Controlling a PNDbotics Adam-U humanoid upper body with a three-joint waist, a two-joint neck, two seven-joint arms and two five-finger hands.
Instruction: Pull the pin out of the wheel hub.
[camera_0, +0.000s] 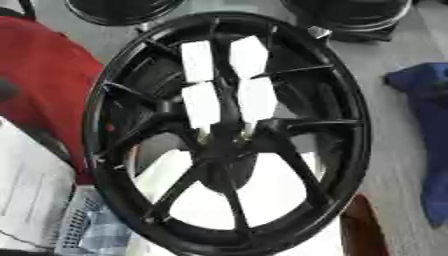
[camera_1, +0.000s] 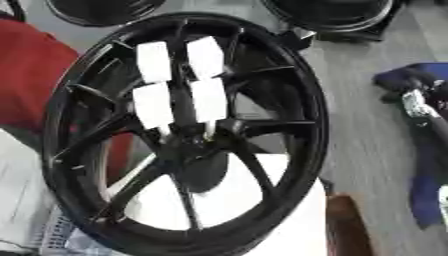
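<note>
**Wheel hub fills the view; pin not made out**

The black wheel hub (camera_0: 354, 125) takes up nearly my whole view. It stands tilted, with the top rim leaning toward the far side. Its spokes meet at a dark centre (camera_0: 226, 145) just below the middle of the frame. Four white rectangular blocks stand in two pairs above that centre, the lower two on short metallic stems. I cannot pick the pin out against the dark centre.

Through the lower spokes I see a white surface (camera_0: 271, 190). A red mass (camera_0: 44, 75) lies behind the hub on the left, and a blue cloth (camera_0: 429, 100) lies well apart on the right. Two more dark round rims (camera_0: 122, 10) (camera_0: 350, 12) show at the far edge. A brown shape (camera_0: 363, 230) sits by the lower right rim.

In the right eye view a black-and-silver piece (camera_1: 413, 102) overlaps the blue cloth. It may be my right hand, but I cannot tell, nor whether it is spread or closed.
</note>
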